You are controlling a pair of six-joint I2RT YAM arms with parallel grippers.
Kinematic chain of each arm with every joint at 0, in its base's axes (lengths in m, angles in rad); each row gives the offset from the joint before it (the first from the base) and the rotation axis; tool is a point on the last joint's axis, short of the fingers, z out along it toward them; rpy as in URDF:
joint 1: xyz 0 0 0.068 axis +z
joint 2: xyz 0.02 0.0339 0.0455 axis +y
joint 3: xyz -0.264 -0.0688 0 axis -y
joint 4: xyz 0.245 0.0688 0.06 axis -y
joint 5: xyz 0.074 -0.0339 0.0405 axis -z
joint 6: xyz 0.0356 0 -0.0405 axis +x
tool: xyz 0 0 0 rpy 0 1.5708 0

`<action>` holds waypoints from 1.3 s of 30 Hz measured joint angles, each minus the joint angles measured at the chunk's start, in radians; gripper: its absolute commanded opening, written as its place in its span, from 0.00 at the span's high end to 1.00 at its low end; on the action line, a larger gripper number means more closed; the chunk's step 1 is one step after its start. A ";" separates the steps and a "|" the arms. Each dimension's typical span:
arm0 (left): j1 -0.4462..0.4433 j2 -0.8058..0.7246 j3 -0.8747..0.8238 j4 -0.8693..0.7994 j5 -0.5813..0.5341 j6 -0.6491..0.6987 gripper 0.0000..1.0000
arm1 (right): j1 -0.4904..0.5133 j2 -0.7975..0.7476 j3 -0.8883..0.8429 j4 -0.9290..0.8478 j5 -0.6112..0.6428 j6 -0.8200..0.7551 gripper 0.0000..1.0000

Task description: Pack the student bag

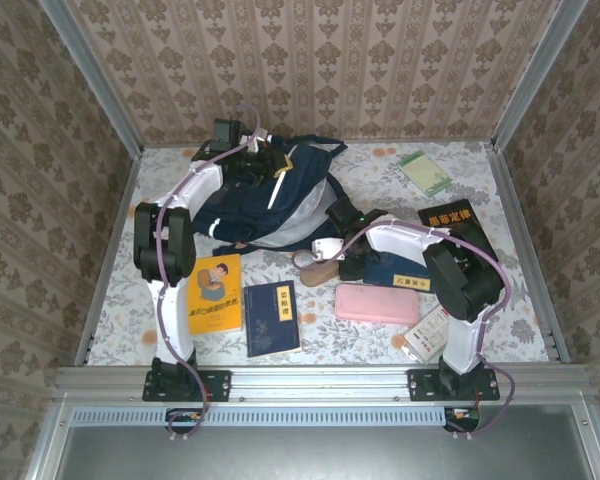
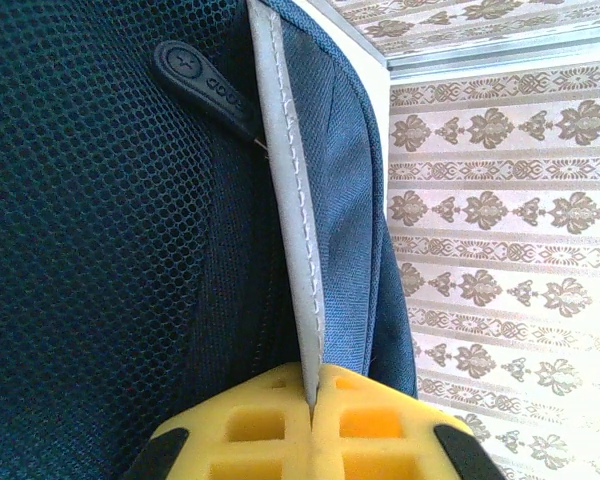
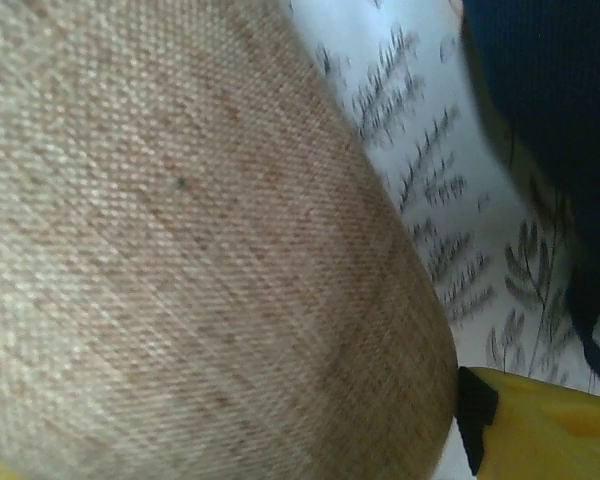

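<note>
Floral cloth covers the table (image 1: 365, 180), boxed in by papered walls. At the back, left of centre, the bag (image 1: 270, 200) lies slumped, its mouth turned toward the arms and pale lining showing. The left gripper (image 2: 310, 410) sits at the bag's far edge, jaws together and clamped on the grey stripe (image 2: 292, 200) that runs along a seam, with navy mesh and a zip pull (image 2: 205, 88) beside it. That pinch reads as a way to lift the rim and hold the mouth open, so that something can be slid in with the other arm.

Just in front of the bag lies a tan woven pouch (image 1: 315, 272), with the right gripper (image 1: 332, 262) down at it. From the wrist the pouch (image 3: 200, 240) presses close against the camera, and one yellow finger (image 3: 550, 430) shows beside it. Whether the jaws are closed on the pouch or merely straddle it, I cannot tell. The pouch looks like the next item to go in.

Further out, waiting on the cloth, are a yellow book (image 1: 215, 293), a blue book (image 1: 273, 318), a pink case (image 1: 377, 303), a black book (image 1: 450, 218) and a green booklet (image 1: 423, 172).
</note>
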 measured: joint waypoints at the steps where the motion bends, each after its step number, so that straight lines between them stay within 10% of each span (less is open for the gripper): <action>1: 0.002 0.000 -0.001 0.005 0.003 -0.005 1.00 | 0.010 0.005 0.002 -0.001 0.005 -0.002 0.21; 27: 0.014 0.000 -0.024 0.066 0.030 -0.049 1.00 | 0.134 0.022 0.049 0.022 -0.119 0.060 0.12; 39: 0.017 0.000 -0.036 0.096 0.037 -0.072 1.00 | 0.134 0.086 0.109 0.011 -0.130 0.167 0.40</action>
